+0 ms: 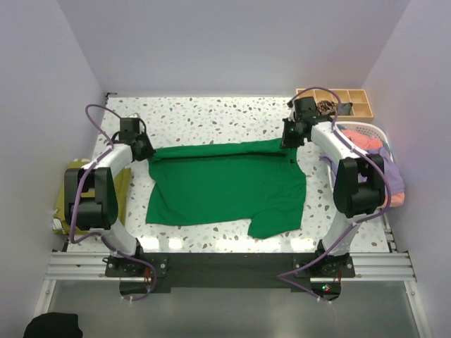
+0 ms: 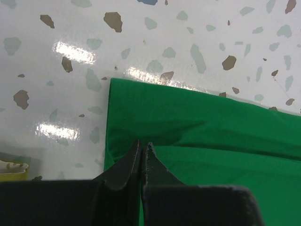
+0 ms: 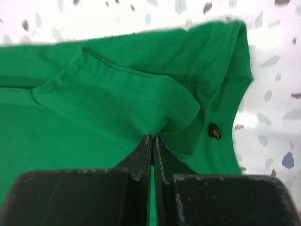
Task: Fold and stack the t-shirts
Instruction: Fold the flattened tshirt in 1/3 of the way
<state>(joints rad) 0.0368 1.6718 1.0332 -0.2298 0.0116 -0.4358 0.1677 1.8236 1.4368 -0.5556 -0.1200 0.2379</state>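
Note:
The bright green t-shirt (image 1: pixel 225 184) lies spread on the speckled table (image 1: pixel 211 116), its far edge folded over toward the middle and one sleeve sticking out at the near right. My left gripper (image 1: pixel 145 151) is shut on the folded far-left corner; in the left wrist view the closed jaws (image 2: pixel 142 147) sit on the green cloth (image 2: pixel 211 127). My right gripper (image 1: pixel 287 139) is shut on the far-right fold by the collar; in the right wrist view the cloth (image 3: pixel 117 94) puckers at the jaw tips (image 3: pixel 154 138). The collar label (image 3: pixel 214 130) shows.
An olive-yellow shirt (image 1: pixel 118 189) lies at the table's left edge under the left arm. A white basket (image 1: pixel 377 132) at the right holds coral-pink and lavender shirts. A wooden compartment tray (image 1: pixel 349 102) stands at the back right. A dark fabric lump (image 1: pixel 53 326) lies at the bottom left.

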